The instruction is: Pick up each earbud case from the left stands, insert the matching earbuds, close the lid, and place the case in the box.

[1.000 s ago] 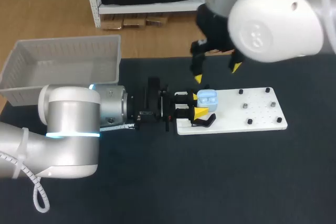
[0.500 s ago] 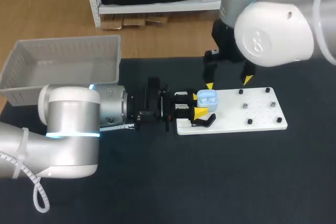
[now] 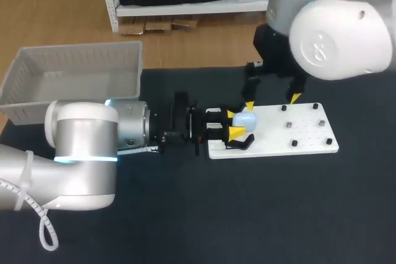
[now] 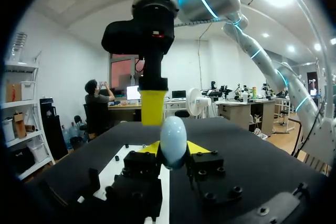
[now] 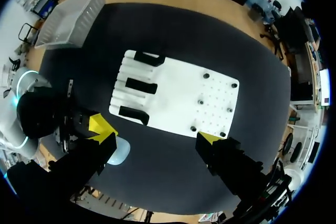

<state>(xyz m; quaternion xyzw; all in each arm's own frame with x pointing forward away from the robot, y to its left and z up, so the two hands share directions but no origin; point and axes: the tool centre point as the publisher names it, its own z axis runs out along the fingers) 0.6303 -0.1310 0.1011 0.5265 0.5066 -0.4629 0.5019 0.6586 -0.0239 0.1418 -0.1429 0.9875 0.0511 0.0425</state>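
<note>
The pale blue, glossy, egg-shaped earbud case (image 3: 245, 119) has its lid down, a smooth shell with no gap showing. It is clamped between the yellow tips of the left gripper (image 3: 232, 128), which is held level in the air over the left end of the flat white board (image 3: 297, 135), just beside a black stand (image 3: 242, 143). From overhead the case reads only as a rounded blob. The left wrist view shows it standing on end, long axis upright and narrower end up. The right gripper (image 3: 271, 101) hangs over it with fingers spread wide and nothing between them. Its own view alone shows three black stands (image 5: 140, 85) in a row.
</note>
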